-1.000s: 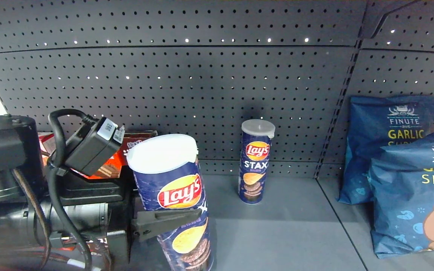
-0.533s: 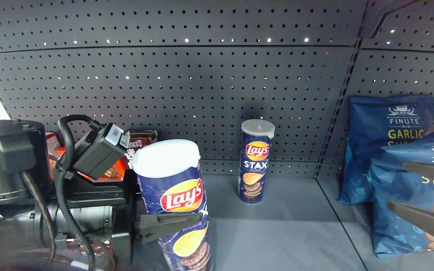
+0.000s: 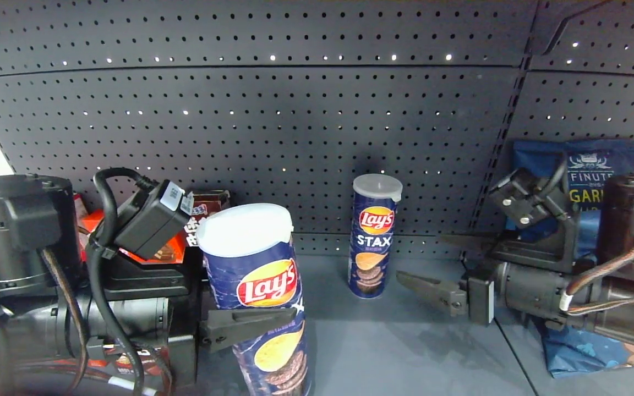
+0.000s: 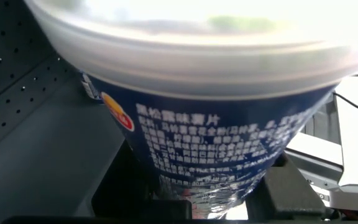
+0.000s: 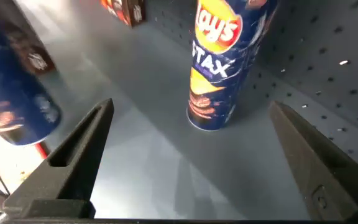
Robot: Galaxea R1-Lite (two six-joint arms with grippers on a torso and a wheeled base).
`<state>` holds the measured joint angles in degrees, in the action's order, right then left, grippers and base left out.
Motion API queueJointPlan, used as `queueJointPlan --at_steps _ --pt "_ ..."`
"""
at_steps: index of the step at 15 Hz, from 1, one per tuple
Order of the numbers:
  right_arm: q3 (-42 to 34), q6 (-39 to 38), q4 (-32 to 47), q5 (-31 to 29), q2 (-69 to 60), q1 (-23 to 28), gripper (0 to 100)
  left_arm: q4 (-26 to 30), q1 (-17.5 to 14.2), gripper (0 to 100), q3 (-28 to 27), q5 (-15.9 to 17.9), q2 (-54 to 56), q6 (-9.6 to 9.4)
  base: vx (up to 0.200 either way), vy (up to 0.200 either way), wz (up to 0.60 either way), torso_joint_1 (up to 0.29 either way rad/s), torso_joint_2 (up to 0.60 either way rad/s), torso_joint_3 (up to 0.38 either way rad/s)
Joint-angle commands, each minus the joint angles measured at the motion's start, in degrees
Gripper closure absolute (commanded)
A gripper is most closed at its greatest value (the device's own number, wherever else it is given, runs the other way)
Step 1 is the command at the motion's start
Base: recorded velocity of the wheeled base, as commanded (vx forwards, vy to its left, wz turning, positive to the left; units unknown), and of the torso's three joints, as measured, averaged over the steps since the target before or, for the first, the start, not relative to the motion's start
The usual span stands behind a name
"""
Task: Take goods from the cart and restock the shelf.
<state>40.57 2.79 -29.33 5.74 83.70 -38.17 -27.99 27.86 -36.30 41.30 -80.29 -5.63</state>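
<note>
Left gripper (image 3: 262, 325): clamped around a blue chip canister (image 3: 256, 286), white lid uppermost, over the shelf's (image 3: 405, 346) front left. Right gripper (image 3: 441, 265): fingers spread wide, empty, near a second canister (image 3: 375, 242) standing upright by the pegboard (image 3: 295, 137).

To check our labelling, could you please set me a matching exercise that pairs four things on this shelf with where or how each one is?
Things
1. near chip can
2. far chip can
3. right gripper
4. blue snack bags

Places or states
A. open and empty, just above the shelf
B. at the shelf's right end
C. clamped in the left gripper
D. standing upright on its own by the pegboard

Pairs: 1-C; 2-D; 3-A; 4-B
</note>
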Motion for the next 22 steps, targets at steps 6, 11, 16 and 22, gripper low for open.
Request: queueJointPlan --at_steps 6,11,16,22 --pt "4.0 0.1 -4.4 0.3 11.7 4.4 0 0.0 0.0 100 -0.1 0.1 -0.4 0.01 0.000 0.000 0.00 0.000 0.00 0.000" --pt "7.9 0.3 -6.7 3.0 17.6 5.6 0 0.0 0.0 100 -0.4 0.1 -0.4 0.01 0.000 0.000 0.00 0.000 0.00 0.000" --pt "10.5 0.4 -9.9 5.9 23.3 6.5 0 0.0 0.0 100 -1.0 0.1 -0.4 0.09 0.000 0.000 0.00 0.000 0.00 0.000" --pt "11.0 1.4 -13.6 9.4 27.5 8.0 0 0.0 -0.1 100 -0.9 0.0 -0.4 0.18 0.000 0.000 0.00 0.000 0.00 0.000"
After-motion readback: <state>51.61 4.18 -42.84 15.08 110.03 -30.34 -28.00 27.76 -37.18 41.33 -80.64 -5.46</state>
